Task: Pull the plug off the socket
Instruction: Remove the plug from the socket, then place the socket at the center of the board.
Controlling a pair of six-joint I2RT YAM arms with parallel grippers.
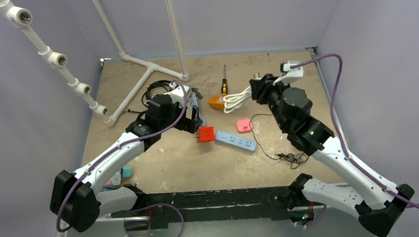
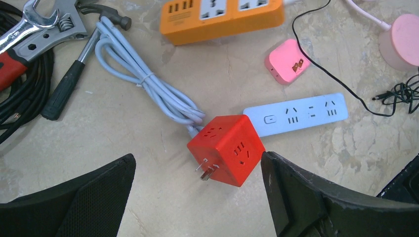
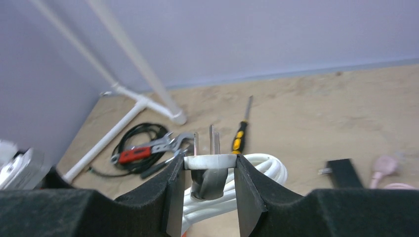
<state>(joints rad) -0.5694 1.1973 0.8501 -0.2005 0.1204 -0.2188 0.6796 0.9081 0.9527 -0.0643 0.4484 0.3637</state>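
Right gripper [image 3: 210, 174] aloft, clamped on white plug [image 3: 209, 161], prongs up; left gripper [image 2: 196, 162] spread wide over red cube socket [image 2: 232, 148].

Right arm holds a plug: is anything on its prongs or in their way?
Nothing visible. The plug sits clamped in the right gripper, its prongs bare and pointing into open air, with no socket on them. A white cable coil lies beyond it.
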